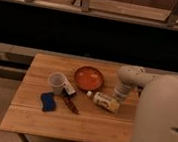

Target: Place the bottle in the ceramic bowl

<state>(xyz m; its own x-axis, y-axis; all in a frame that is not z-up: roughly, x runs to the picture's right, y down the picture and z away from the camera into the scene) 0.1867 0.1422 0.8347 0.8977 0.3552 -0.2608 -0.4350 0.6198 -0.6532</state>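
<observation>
Bottle [105,102] lies on its side on table [73,126], at 5 o'clock from ceramic bowl [89,78], cap toward the bowl. Gripper [118,95] sits at the bottle's 4 o'clock end; whether it grips, cannot tell. Risk: the round body rolls away under an off-centre pinch.

The robot's broad white body [164,125] fills the lower right of the view; from its upper edge the white arm [141,78] reaches leftward, bends at a rounded joint [127,73] and turns straight down; the wrist [121,90] points vertically; the gripper [117,97] hangs below it, low over the right side of the wooden table [34,118], largely hidden by the wrist.
</observation>
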